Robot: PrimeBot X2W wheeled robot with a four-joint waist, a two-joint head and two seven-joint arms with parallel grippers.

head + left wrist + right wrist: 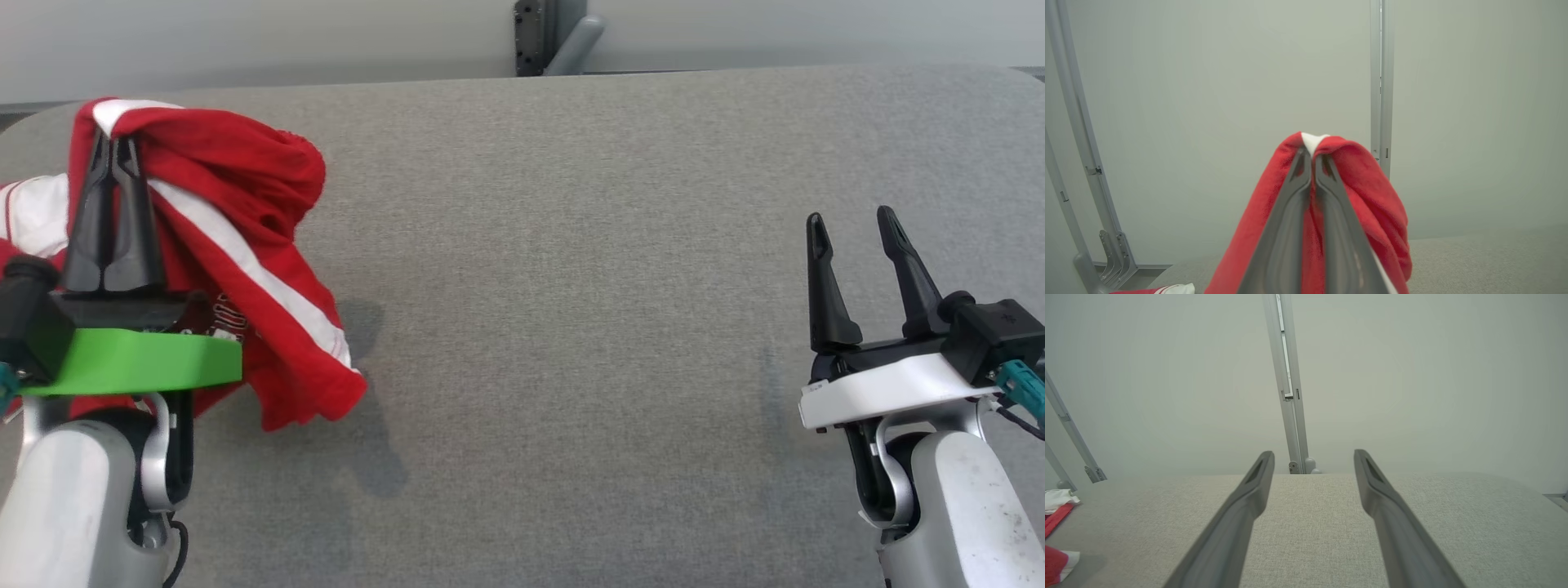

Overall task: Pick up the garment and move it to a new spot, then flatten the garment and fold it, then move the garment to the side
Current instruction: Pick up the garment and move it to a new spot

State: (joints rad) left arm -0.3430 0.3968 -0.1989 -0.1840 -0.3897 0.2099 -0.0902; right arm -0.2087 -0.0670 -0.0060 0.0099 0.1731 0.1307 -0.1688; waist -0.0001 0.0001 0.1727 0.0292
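Nearest to us are two pale forearms, the left arm [65, 498] at the lower left of the head view and the right arm [963, 506] at the lower right. One wears a green plastic collar [139, 363], the other a white plastic collar [890, 392].

We see the left jaws pressed fully together, pinching a fold of the red cloth garment with white stripes [237, 220] at their tips. The cloth drapes down both sides of them, as the left wrist view [1363, 196] shows close up. We judge it is held by this high fold so that its weight hangs free and it can be carried.

The garment sits over the left end of the grey fabric worktop [571, 327], bunched, its lower hem throwing a shadow on the surface. In the right wrist view some cloth [1055, 522] seems to trail at the worktop's left edge, and we cannot tell whether it is lifted clear.

We see the right jaws spread wide and holding nothing, raised over the right end of the worktop well apart from the cloth. We take it they wait there for a second hold once spreading begins.

By our count: one garment, one worktop, two arms, two sets of jaws, and one grey metal post [563, 37] behind the far edge.
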